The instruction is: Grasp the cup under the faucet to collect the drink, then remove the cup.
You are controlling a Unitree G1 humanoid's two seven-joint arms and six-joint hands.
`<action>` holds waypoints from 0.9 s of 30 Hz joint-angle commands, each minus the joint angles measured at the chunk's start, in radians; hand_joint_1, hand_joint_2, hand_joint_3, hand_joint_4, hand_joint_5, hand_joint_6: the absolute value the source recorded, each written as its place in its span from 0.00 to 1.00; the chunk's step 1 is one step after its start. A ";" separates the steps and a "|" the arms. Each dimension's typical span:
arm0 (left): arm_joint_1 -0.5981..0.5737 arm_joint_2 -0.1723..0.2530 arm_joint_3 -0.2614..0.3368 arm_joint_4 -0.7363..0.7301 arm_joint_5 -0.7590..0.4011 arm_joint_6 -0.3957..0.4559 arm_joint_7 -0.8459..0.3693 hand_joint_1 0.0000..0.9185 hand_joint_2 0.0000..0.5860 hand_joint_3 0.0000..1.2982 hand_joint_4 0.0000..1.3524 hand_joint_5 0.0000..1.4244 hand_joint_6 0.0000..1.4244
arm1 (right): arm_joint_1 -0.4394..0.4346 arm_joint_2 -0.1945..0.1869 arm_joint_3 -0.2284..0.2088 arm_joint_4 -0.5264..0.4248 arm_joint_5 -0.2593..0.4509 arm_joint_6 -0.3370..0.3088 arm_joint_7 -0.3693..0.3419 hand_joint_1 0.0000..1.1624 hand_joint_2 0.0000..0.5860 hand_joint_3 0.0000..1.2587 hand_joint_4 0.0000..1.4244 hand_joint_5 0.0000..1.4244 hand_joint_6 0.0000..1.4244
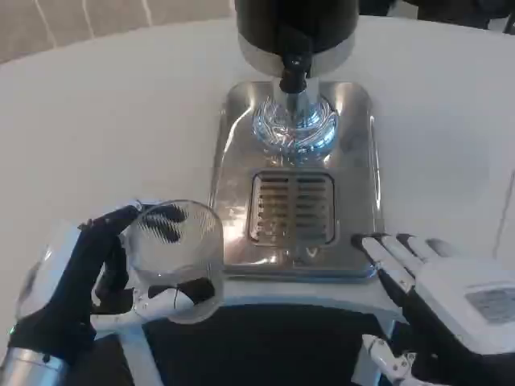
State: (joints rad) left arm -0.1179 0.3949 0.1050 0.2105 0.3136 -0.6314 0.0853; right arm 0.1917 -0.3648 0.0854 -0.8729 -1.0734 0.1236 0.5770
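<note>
While the left hand (88,273) wraps its fingers (173,299) around one clear, round plastic cup (175,256) at the table's (105,112) near edge, left of the steel drip tray (233,121), the black faucet (293,71) hangs above. The right hand (434,285) rests empty, fingers apart; its grey label is probably printed but unreadable.

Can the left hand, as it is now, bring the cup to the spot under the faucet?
Probably yes. The left hand already holds the clear cup at the front left corner of the metal drip tray. Nothing stands on the tray between the cup and the black faucet, and the right hand rests off to the right.
</note>
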 commanded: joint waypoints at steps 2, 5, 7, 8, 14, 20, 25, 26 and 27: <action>-0.008 0.002 -0.002 -0.004 -0.016 -0.011 -0.003 0.74 0.00 0.71 0.82 0.96 1.00 | 0.010 0.005 -0.002 -0.006 -0.005 -0.015 0.011 0.15 1.00 0.00 0.00 0.00 0.00; -0.005 0.001 -0.004 -0.007 -0.016 -0.012 -0.003 0.74 0.00 0.71 0.82 0.96 1.00 | 0.017 0.006 -0.001 -0.007 -0.006 -0.016 0.010 0.14 1.00 0.00 0.00 0.00 0.00; -0.003 0.001 -0.004 -0.010 -0.017 -0.012 -0.003 0.74 0.00 0.71 0.82 0.96 1.00 | 0.021 0.007 -0.001 -0.009 -0.006 -0.017 0.009 0.14 1.00 0.00 0.00 0.00 0.00; 0.003 0.000 -0.003 -0.016 -0.018 -0.011 -0.003 0.74 0.00 0.71 0.82 0.96 1.00 | 0.022 0.007 -0.001 -0.009 -0.007 -0.018 0.008 0.14 1.00 0.00 0.00 0.00 0.00; 0.029 -0.003 0.003 -0.035 -0.020 -0.006 -0.003 0.74 0.00 0.71 0.82 0.96 1.00 | 0.025 0.011 -0.002 -0.006 -0.006 -0.017 0.003 0.13 1.00 0.00 0.00 0.00 0.00; 0.062 -0.007 0.009 -0.062 -0.027 0.004 -0.004 0.74 0.00 0.71 0.82 0.96 1.00 | 0.024 0.016 0.004 0.000 -0.007 -0.017 0.003 0.13 1.00 0.00 0.00 0.00 0.00; 0.067 -0.011 0.004 -0.061 -0.023 0.012 -0.006 0.74 0.00 0.71 0.82 0.96 1.00 | 0.021 0.019 -0.001 0.000 -0.007 -0.016 0.002 0.13 1.00 0.00 0.00 0.00 0.00; 0.064 -0.012 0.003 -0.057 -0.021 0.013 -0.005 0.74 0.00 0.71 0.82 0.96 1.00 | 0.021 0.019 -0.003 0.000 -0.006 -0.015 0.002 0.12 1.00 0.00 0.00 0.00 0.00; 0.060 -0.013 0.001 -0.053 -0.019 0.015 -0.004 0.74 0.00 0.71 0.82 0.96 1.00 | 0.022 0.020 -0.006 -0.001 -0.005 -0.014 0.003 0.12 1.00 0.00 0.00 0.00 0.00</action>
State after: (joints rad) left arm -0.0577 0.3856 0.1039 0.1669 0.3121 -0.6203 0.0828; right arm 0.2042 -0.3522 0.0858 -0.8720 -1.0762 0.1176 0.5770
